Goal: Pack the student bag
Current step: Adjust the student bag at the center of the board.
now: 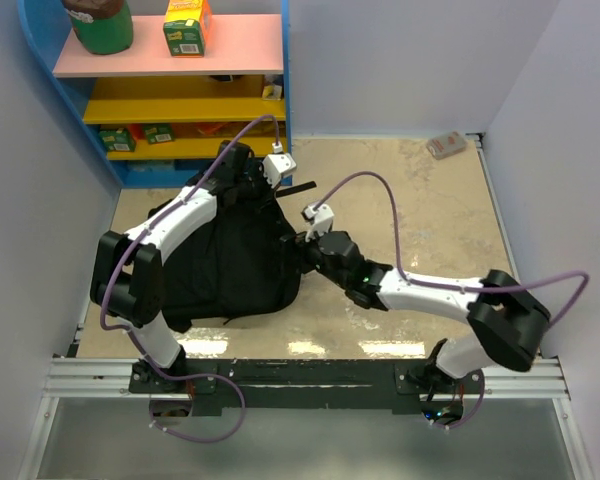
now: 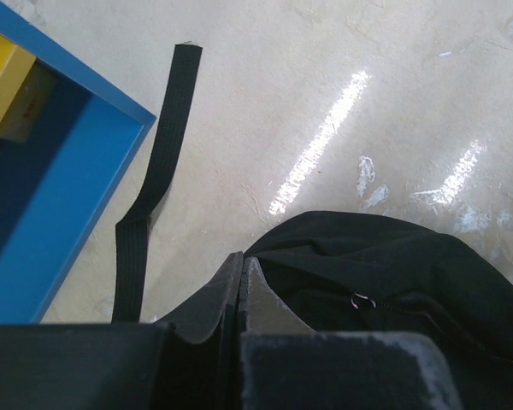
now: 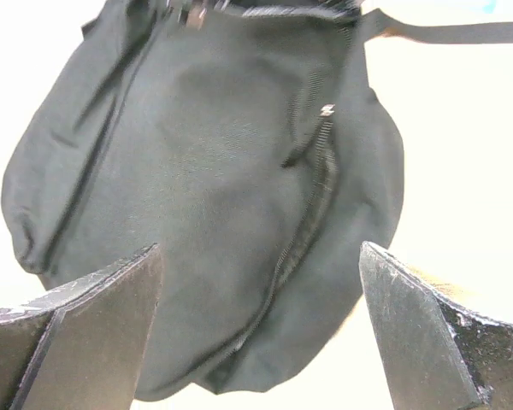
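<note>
Since the right gripper (image 3: 258, 256) is spread wide w/ nothing in it, what matters from where I stand is how the student bag (image 1: 225, 265) lies relative to it. The bag is directly at its 9 o'clock, close to touching, and the fingers point straight at the bag's side panel. The bag lies flat on the table (image 1: 420, 220), left of centre. Its long axis runs approx from 7 o'clock, near the left arm's base, up to 1 o'clock, toward the blue shelf unit (image 1: 280, 100).

The zip (image 3: 312, 196) runs down the panel facing the right gripper, its pull up near the far end, so I'd judge the R arm better placed for the zip or opening.

The left gripper (image 2: 242, 269) is at the bag's far end, approx 1 o'clock of the bag's middle. Its fingers are pressed together right at the fabric edge, but I can't tell if cloth is nipped btwn them.

A loose strap (image 2: 154, 171) trails off to the right, past the shelf's corner, clear of both grippers.
</note>
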You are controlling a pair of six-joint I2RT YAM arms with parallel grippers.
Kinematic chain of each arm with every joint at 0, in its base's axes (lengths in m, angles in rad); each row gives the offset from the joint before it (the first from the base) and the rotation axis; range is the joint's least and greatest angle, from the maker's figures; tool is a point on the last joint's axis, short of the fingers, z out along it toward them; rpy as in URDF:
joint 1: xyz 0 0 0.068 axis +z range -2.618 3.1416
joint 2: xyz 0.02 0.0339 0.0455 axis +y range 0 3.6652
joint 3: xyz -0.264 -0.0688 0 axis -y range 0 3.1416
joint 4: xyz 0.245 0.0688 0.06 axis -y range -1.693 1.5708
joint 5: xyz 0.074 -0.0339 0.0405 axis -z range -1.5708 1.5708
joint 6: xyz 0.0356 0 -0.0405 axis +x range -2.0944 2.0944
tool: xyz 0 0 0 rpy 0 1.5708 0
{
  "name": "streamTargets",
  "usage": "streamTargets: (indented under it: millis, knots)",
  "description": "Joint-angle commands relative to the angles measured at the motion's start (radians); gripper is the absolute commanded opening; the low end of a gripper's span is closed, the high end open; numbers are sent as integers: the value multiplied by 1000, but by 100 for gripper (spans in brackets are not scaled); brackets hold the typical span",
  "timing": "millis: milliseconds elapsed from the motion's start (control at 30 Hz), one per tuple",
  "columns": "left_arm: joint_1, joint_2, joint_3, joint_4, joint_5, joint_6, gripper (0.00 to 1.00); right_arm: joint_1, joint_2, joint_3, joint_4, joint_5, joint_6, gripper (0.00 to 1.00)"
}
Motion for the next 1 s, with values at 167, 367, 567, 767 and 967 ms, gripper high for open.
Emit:
streamTargets:
  millis: [167,367,567,767,967]
  knots:
    - [-8,-15,45,113,9,-15,0,-4,-112,-176,-85,149,167,99]
    - [-8,-29,27,105,17,-12,0,30,66,-125,-79,69,196,93]
    - [-10,-35,8,102,15,2,0,34,92,-156,37,8,204,64]
    - [-8,-42,-4,104,12,8,0,34,89,-174,59,-26,190,5]
    - [-8,-62,-28,112,-8,31,0,33,-70,-310,30,46,225,0]
